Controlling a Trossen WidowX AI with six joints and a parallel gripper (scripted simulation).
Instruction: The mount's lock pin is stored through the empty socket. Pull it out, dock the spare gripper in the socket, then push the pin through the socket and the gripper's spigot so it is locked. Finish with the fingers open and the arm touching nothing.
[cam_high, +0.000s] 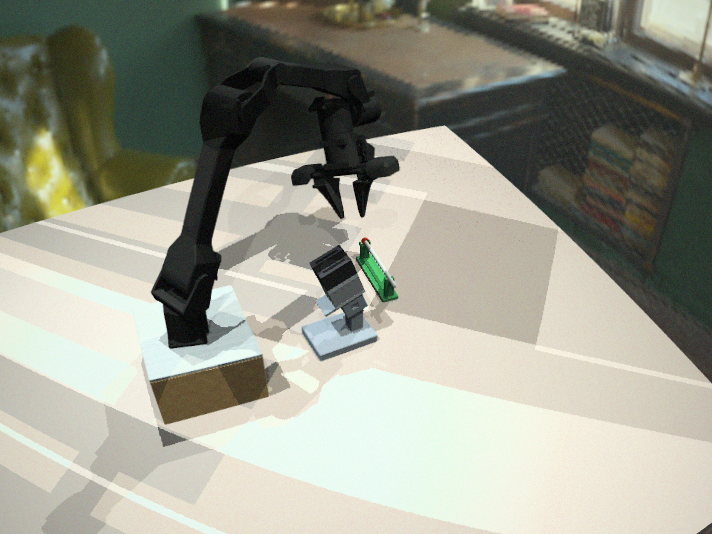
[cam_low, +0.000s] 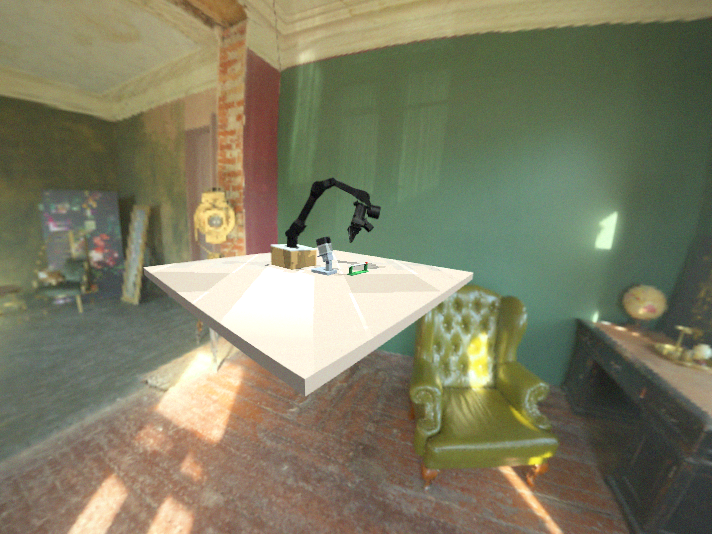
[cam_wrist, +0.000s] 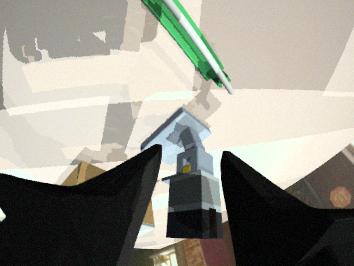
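Observation:
My gripper is partly open and empty, in the air above and behind the green rack and the mount. The spare gripper, a black and grey block, sits tilted on the socket of the mount. A small yellow patch shows in the socket's side hole in the wrist view; no pin shows through it. The white pin with a red head lies along the top of the green rack.
The arm's box base stands to the left of the mount in the top view. The green rack stands close beside the mount, on the side away from the box. The arm arches high over the table.

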